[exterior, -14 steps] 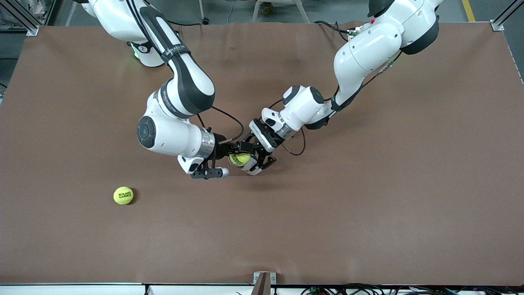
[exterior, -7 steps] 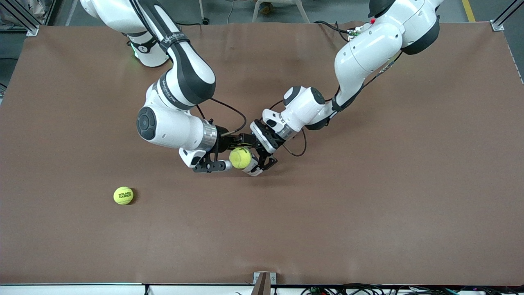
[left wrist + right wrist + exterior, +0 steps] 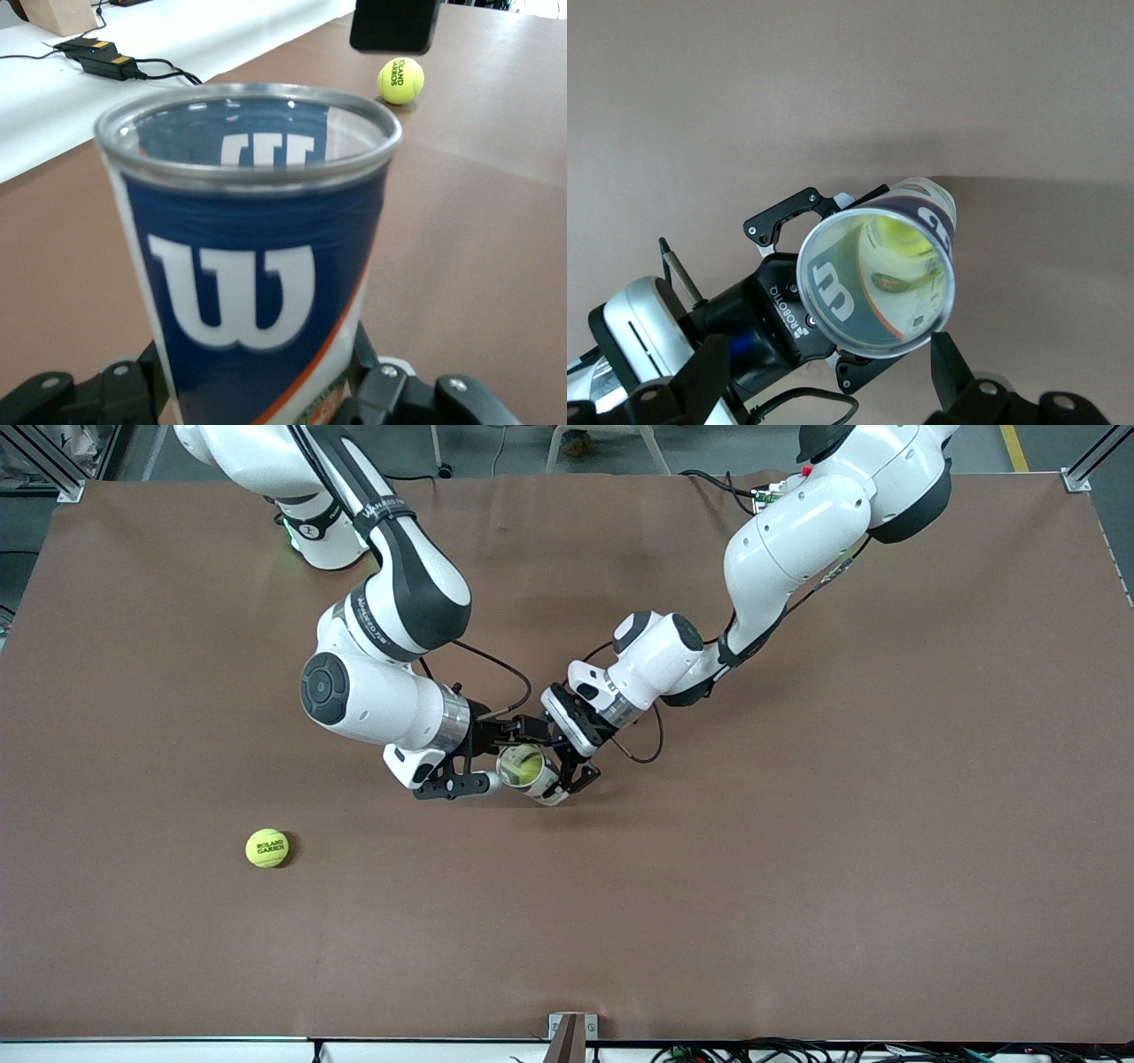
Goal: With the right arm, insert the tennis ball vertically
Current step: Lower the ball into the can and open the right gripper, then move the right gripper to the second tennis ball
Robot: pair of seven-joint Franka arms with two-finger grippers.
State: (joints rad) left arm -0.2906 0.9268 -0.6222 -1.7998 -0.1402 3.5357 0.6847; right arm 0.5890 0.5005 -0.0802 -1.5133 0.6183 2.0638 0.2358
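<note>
The tennis ball (image 3: 899,243) was seen lying inside the can (image 3: 524,771), which was pinched at a tilt by the left claw (image 3: 554,775) above the middle of the bench (image 3: 797,868). The right claw (image 3: 456,782) was held spread and empty just beside the can's rim, while a second ball (image 3: 267,848) lay well apart on the bench toward the right arm's end. If the right claw were drawn away carelessly, the rim could probably be clipped, so that the can would be tilted further in its grip and the ball spilled.
</note>
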